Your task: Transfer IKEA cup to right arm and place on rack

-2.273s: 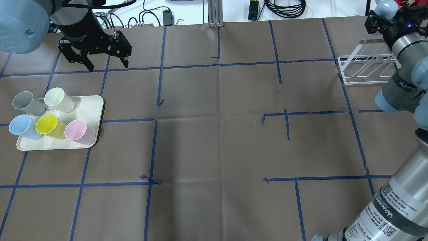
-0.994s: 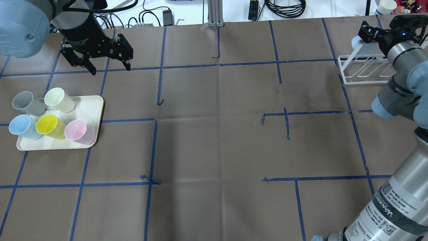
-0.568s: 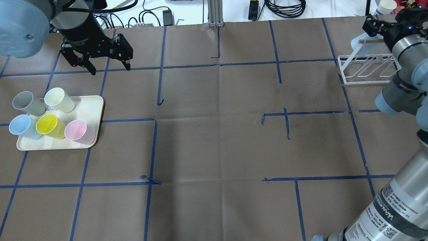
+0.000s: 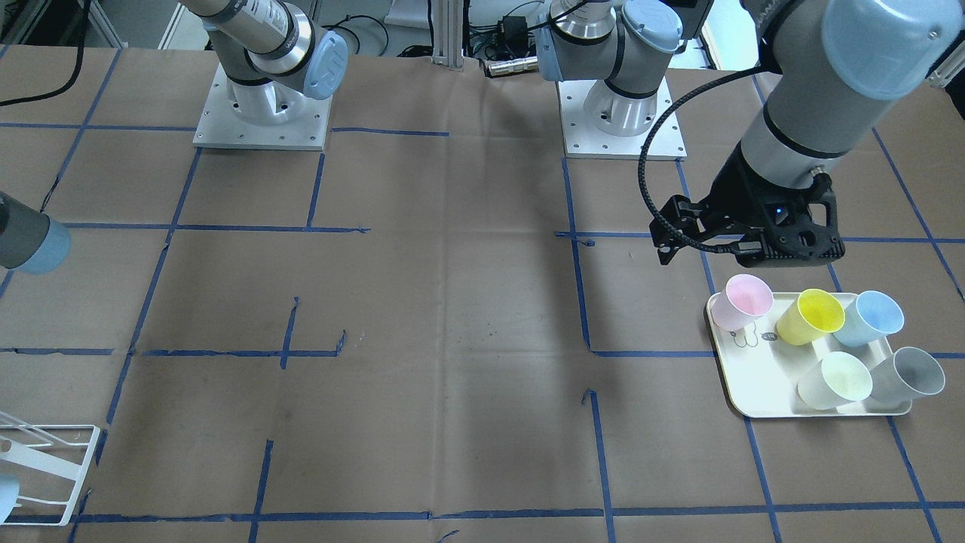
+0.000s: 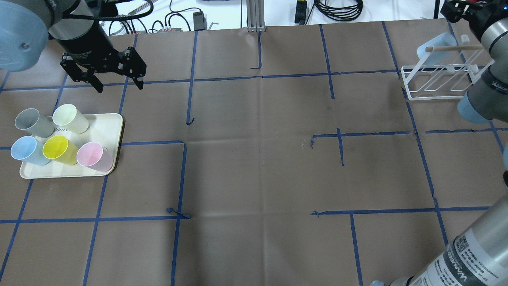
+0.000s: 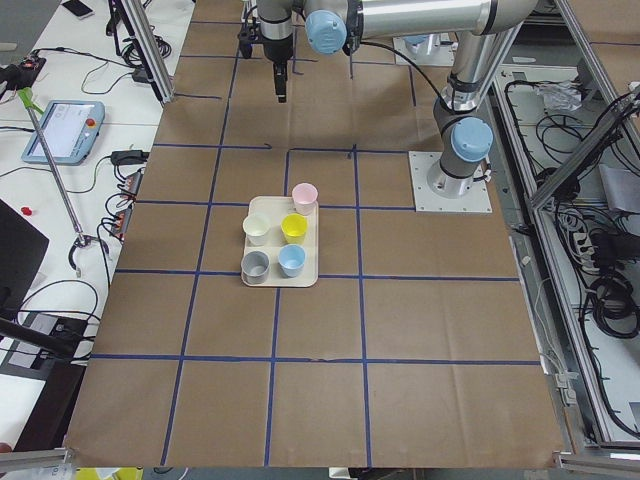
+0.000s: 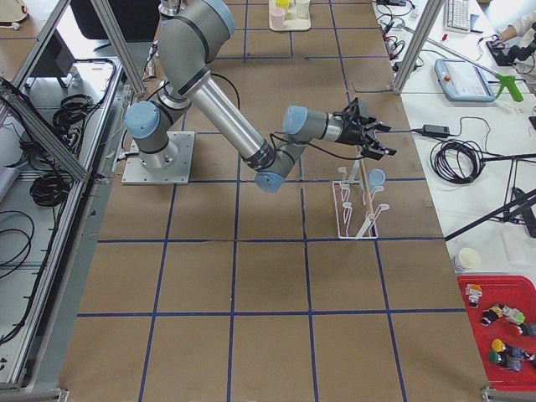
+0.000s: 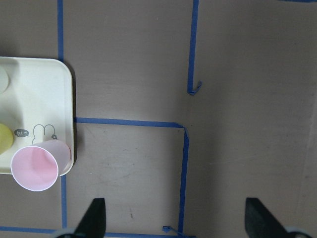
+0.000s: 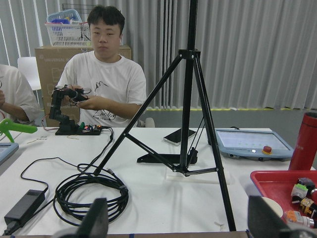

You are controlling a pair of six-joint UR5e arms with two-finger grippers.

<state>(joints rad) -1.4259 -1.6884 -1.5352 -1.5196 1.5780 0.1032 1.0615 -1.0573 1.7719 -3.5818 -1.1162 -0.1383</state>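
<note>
- Your pale blue cup (image 5: 436, 43) is on the rack (image 5: 436, 96). It sits tilted at one end of the rack, behind the wooden rod (image 5: 452, 48).
- The rack stands on the bench (image 5: 258, 159) at its far right corner in the overhead view. In the front-facing view only a corner of it shows, at the bottom left.
- The right arm (image 7: 226, 117) reaches out over the rack. The right jaws are above the cup and apart from it, not touching.
- The right jaws are spread. In the right wrist view you see both fingertips (image 9: 96, 220) wide apart with nothing between them.
- That wrist view looks off the bench at a tripod (image 9: 190, 99) and a seated person (image 9: 106, 74).
- The left arm (image 4: 791, 113) hangs over the bench near the tray (image 5: 109, 127), just past its far edge.
- The left jaws are spread and hold nothing. The left wrist view shows bare bench and blue tape between the tips.
- The left jaws touch no cup.
- The tray holds five cups, all upright: grey cup (image 5: 32, 122), pale green cup (image 5: 70, 118), blue cup (image 5: 25, 150), yellow cup (image 5: 60, 150) and pink cup (image 5: 95, 157).
- The pink cup is at the tray corner nearest the bench centre, and it also shows at the left of the left wrist view.
</note>
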